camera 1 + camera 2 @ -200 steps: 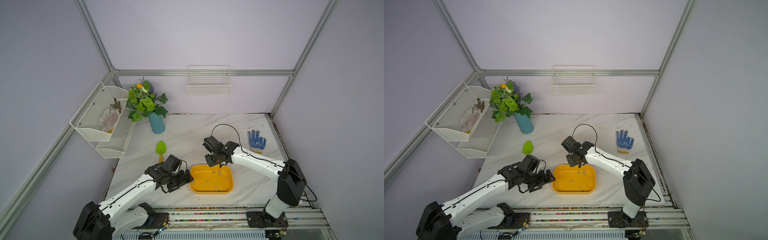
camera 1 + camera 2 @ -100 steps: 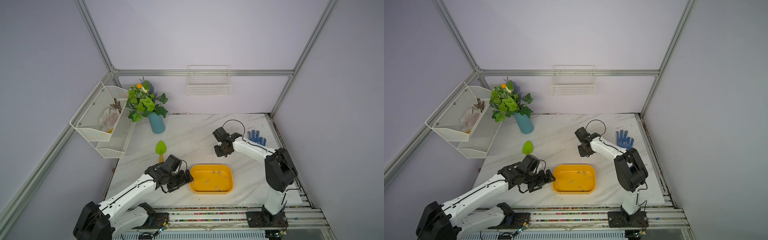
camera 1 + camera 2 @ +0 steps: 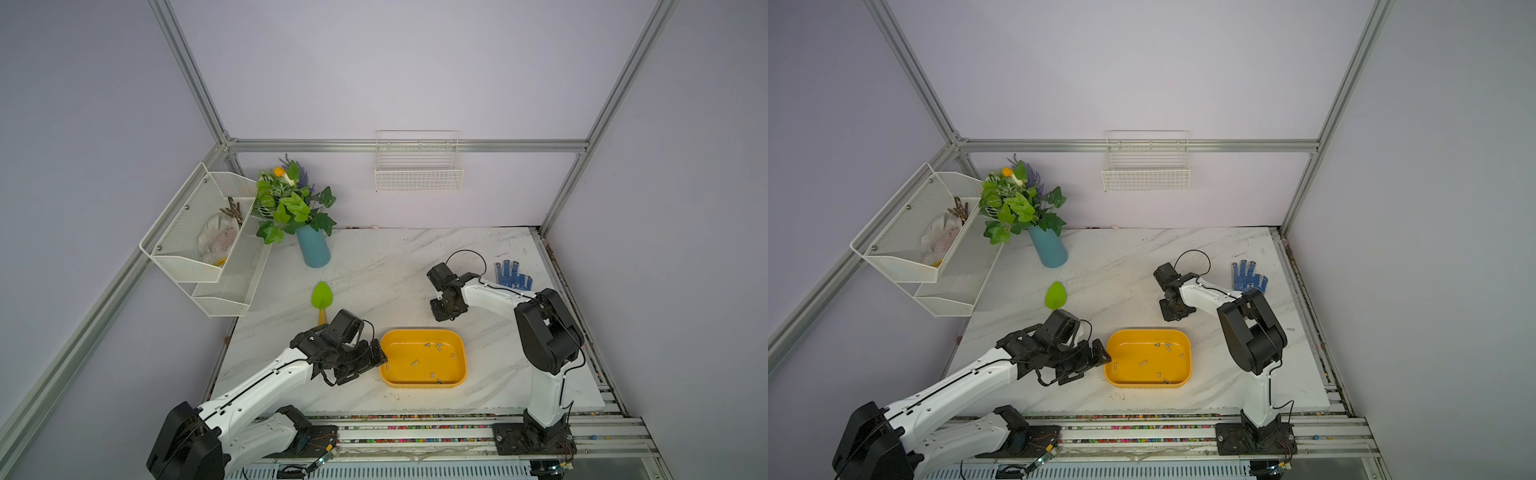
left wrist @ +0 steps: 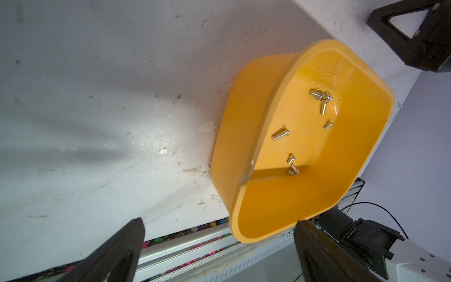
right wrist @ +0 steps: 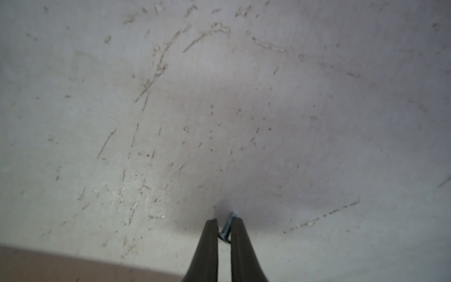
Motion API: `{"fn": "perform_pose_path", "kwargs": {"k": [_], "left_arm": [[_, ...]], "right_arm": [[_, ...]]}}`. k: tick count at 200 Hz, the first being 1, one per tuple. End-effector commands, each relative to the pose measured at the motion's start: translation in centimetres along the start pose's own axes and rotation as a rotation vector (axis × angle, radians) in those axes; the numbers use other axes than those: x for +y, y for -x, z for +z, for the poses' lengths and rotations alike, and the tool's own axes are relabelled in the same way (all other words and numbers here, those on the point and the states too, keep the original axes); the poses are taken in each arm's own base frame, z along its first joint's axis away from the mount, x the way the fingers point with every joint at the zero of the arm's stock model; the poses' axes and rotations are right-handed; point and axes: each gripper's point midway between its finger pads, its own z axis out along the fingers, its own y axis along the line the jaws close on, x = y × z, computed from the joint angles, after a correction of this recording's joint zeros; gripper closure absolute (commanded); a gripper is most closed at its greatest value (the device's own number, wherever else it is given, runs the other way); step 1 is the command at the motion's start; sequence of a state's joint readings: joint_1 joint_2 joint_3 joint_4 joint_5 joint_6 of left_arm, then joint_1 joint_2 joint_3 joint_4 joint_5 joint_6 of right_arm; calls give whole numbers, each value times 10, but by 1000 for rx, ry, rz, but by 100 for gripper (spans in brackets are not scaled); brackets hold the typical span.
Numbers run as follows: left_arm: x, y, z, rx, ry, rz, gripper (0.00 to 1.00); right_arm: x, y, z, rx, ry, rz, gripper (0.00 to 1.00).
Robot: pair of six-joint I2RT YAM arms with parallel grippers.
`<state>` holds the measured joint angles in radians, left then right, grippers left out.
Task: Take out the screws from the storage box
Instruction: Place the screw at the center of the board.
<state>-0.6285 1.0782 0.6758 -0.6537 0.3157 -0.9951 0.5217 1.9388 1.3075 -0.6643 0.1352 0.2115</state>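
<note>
I have the right gripper point(image 3: 442, 311) pinched narrow on one screw point(image 5: 228, 227). It hangs low over the bare table point(image 3: 374, 270), on the far side of the storage box point(image 3: 424, 384) and left of the blue glove point(image 3: 511, 276). I judge it is there to pick the screw up from the table and take it into the box.

The left gripper point(image 3: 376, 359) stands wide apart at the box's left end, holding nothing. In the left wrist view its fingers straddle that end, I think to brace the box while the other arm picks. Whether they touch the wall I cannot tell.

The box sits near the front edge, between the two arms. I count one box, one screw held, and about eight screws point(image 4: 280, 134) loose inside. Two little heaps overlap, so I may be off by one. A silvery speck point(image 3: 1290, 329) on the table right of the box may be a screw still out, but it is too small to say.
</note>
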Motion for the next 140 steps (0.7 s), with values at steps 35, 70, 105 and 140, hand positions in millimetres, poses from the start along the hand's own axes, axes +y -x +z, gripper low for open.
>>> {"fn": "perform_pose_path", "kwargs": {"k": [35, 70, 105, 140], "left_arm": [[13, -4, 4, 5, 27, -15, 0], [0, 5, -4, -33, -5, -13, 0], [-33, 30, -23, -155, -101, 45, 0], [-50, 53, -35, -241, -84, 132, 0]], "right_arm": [[-1, 11, -13, -54, 12, 5, 74], [-3, 26, -46, -121, 21, 14, 66], [4, 18, -90, -157, 114, 2, 64], [41, -24, -136, -180, 315, -91, 67]]}}
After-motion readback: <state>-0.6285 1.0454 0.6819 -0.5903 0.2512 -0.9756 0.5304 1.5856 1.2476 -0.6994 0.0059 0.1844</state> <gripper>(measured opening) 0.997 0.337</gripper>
